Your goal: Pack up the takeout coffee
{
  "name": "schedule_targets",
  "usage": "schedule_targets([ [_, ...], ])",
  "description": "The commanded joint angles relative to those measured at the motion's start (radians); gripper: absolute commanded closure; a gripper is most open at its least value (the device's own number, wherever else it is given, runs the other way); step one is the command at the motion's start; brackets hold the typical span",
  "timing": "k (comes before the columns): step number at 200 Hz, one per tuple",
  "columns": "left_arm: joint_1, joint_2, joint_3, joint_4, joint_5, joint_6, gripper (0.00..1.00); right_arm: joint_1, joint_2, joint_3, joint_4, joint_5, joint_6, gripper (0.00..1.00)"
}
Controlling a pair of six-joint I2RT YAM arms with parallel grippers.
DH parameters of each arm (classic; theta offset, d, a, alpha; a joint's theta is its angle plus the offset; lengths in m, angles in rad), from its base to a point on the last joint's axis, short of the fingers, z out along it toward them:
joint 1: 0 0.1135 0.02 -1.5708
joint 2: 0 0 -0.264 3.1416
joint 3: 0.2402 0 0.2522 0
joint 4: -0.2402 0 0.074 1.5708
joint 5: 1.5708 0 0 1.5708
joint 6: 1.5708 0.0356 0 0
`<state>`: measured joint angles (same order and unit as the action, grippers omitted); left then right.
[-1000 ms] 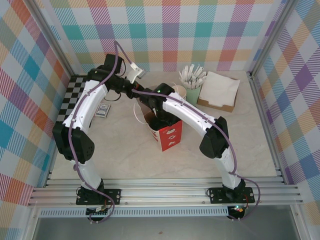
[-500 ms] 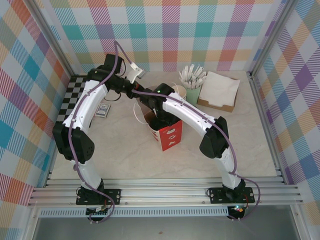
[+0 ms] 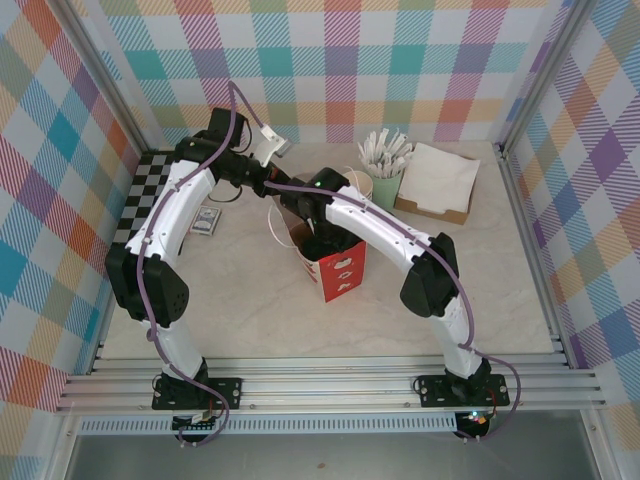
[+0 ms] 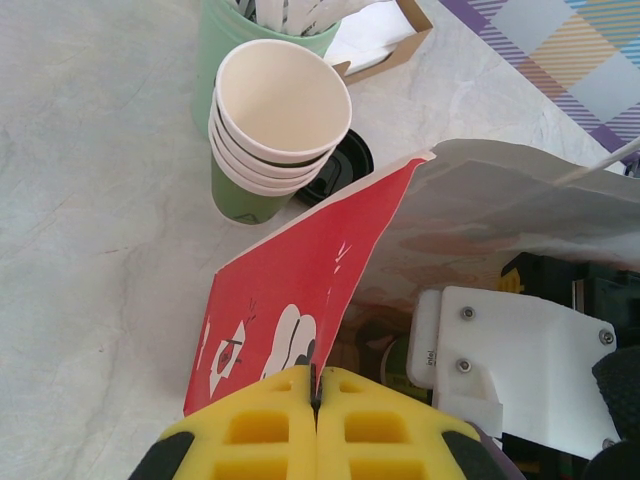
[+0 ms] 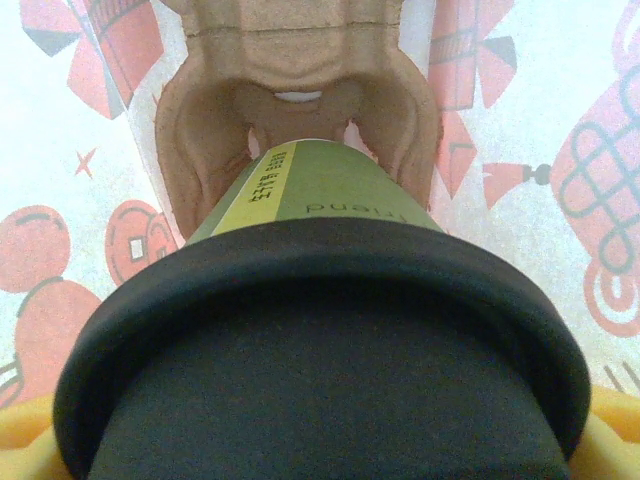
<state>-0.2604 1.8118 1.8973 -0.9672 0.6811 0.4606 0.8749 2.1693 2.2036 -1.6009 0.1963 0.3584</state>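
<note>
1. The cup, with its black lid on, is down inside the bag. Its base points at a socket of the pulp carrier on the bag's floor. I cannot tell whether the base is seated yet.
2. The right pincer stands wide around the cup and grips it just under the lid. A yellow finger shows at each side of the lid's rim.
3. The left pincer is fully closed on the top edge of the bag's red panel and holds the mouth open.
4. Risk, seating: if the base meets a ridge of the carrier instead of the socket, the cup would probably lean once let go. The lid could then pop and the coffee spill.
5. Risk, release: if the pincer opens before the cup is bottomed, the cup drops. The bag is narrow, so spreading fingers could also push its walls.
6. Risk, withdrawal: as the arm lifts out it may catch the paper and drag the bag up, or pull the cup off its seat.
7. Risk, outside: the stacked cups stand just beside the bag on the tabletop. A tug from either arm could tip the bag into them.
</note>
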Motion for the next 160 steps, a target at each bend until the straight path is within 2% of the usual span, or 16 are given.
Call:
schedule_targets([
  [1,-0.003,0.001,0.028,0.001,0.024,-0.003,1.0,-0.009,-0.047,-0.017,0.003,-0.018,0.009,0.44],
  [160,-0.003,0.002,0.026,-0.003,0.028,-0.003,1.0,-0.013,-0.081,-0.064,0.054,-0.003,0.012,0.43],
])
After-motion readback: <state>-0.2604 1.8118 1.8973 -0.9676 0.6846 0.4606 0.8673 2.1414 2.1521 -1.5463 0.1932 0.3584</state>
